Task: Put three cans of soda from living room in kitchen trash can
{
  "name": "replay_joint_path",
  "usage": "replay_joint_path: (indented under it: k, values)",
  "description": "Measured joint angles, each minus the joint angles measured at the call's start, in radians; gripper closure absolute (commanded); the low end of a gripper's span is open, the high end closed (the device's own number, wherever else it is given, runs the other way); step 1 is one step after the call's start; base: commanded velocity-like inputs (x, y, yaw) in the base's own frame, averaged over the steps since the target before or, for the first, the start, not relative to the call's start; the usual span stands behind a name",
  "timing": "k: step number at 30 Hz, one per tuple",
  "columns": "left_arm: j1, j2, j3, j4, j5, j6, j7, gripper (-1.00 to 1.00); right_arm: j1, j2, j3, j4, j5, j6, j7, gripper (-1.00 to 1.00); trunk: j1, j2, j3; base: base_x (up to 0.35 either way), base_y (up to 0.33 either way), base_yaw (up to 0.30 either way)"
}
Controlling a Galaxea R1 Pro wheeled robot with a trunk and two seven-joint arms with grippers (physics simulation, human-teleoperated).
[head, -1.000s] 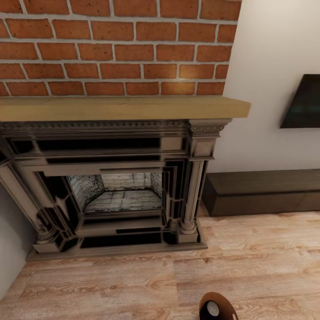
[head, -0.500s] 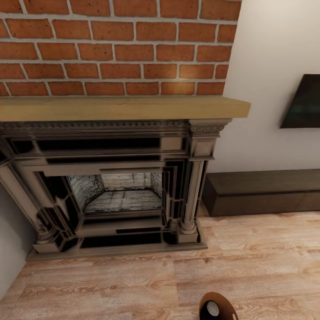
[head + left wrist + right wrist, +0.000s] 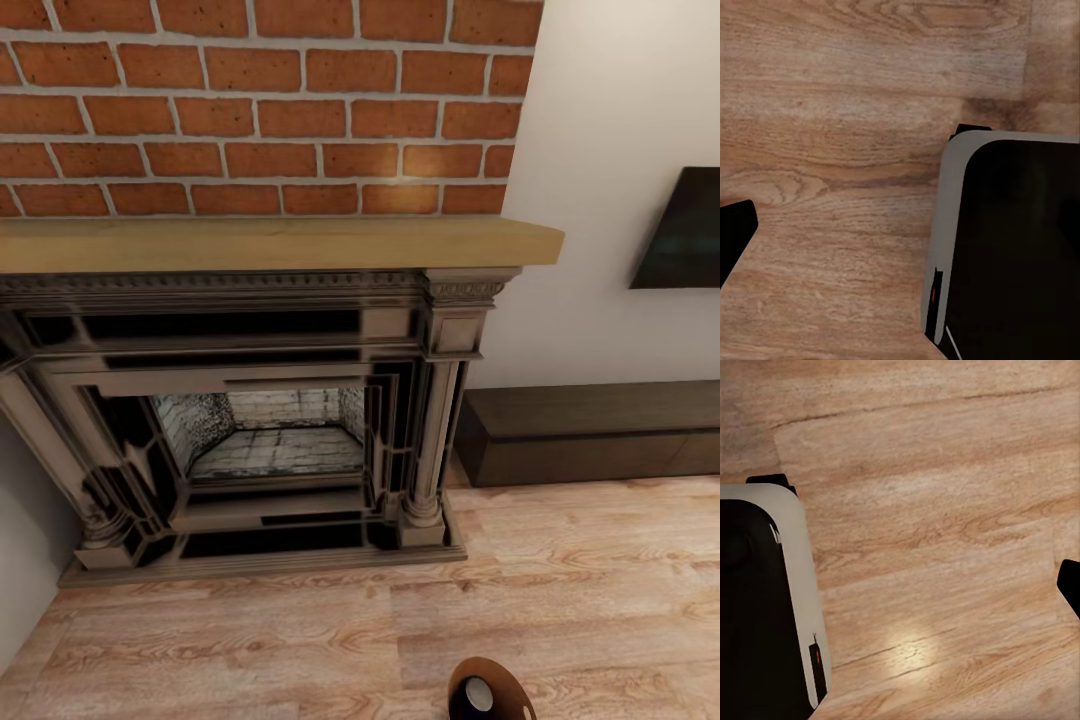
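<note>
Tash can at frame's foot, likely light and rigid; best gripped at rim. Both claws look open and empty.

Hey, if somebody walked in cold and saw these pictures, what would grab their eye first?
The red brick wall above a light wooden mantel fills the head view's upper left, with the dark carved fireplace below it. To the right, a low dark bench sits against the pale wall on the light wood plank floor.

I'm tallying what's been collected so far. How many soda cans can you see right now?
1: a silver can top inside the trash can at the head view's bottom edge. More cans may be hidden deeper in the bin.
</note>
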Motion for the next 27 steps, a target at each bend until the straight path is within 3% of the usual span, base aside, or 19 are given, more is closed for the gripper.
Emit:
replay_joint_path:
  k: [27]
  values:
    - [0.0,0.0,0.0,0.0,0.0,0.0,0.0,-1.0,0.0,0.0,0.0,0.0,0.0,0.0,0.0,-1.0,0.0,0.0,0.0,0.0,0.0,0.0]
